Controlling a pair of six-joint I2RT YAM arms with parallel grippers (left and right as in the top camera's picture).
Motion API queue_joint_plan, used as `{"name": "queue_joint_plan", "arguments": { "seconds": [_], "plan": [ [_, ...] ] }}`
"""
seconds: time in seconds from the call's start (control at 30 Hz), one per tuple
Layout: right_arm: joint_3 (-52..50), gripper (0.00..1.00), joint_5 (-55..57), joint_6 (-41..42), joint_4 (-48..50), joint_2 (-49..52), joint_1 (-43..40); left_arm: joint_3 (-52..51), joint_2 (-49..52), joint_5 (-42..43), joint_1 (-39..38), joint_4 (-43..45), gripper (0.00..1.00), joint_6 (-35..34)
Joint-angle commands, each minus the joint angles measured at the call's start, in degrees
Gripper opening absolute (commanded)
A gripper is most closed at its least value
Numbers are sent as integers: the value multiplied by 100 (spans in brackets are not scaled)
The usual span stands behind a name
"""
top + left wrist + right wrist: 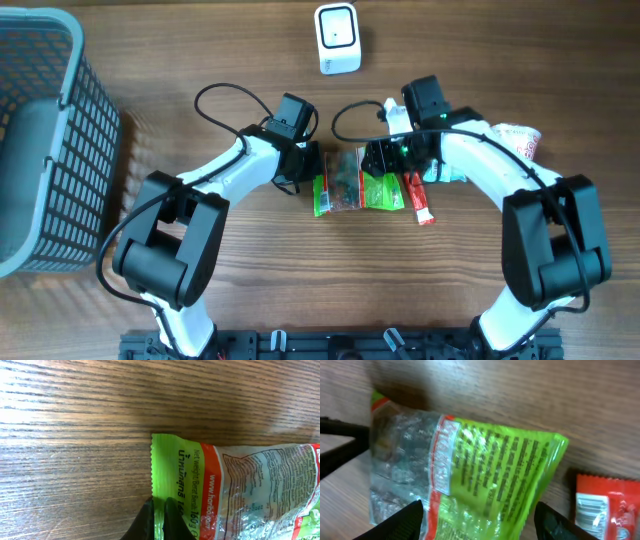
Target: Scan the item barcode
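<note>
Item: green-and-clear crinkled plastic snack packet [352, 190], flat at table centre. Left gripper [159, 515]: pinching its left edge. Right gripper [479, 512]: wide, straddling right end. Advice: grip squarely, hold it taut toward far white box scanner [337, 38].

Green packet [345, 190] on table [500, 50], white scanner [338, 38], grey basket [90, 170]

**user1:** Where's the snack packet [358, 182] been put?

**user2:** It's laid flat around the middle of the table [200, 60], stretched left to right. Green crimped ends, clear middle, orange band, small print all over. The scanner [337, 38], white, is stood near the far edge, well apart.
</note>
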Motion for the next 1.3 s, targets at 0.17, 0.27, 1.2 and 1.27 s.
{"name": "queue_joint_plan", "arguments": {
  "seconds": [0.17, 0.27, 1.2, 1.27],
  "plan": [
    [-883, 75, -1167, 1036, 841, 98, 227, -9, 98, 52, -17, -4, 8, -76],
    [-1093, 74, -1172, 1574, 1211, 98, 334, -9, 98, 55, -17, -9, 4, -76],
    [-2352, 4, -3689, 221, 3646, -1123, -116, 13, -1390, -190, 1167, -151, 4, 258],
    [-2345, 4, -3397, 140, 3283, -1545, -116, 13, -1486, -369, 1362, -229, 4, 490]
  ]
}}
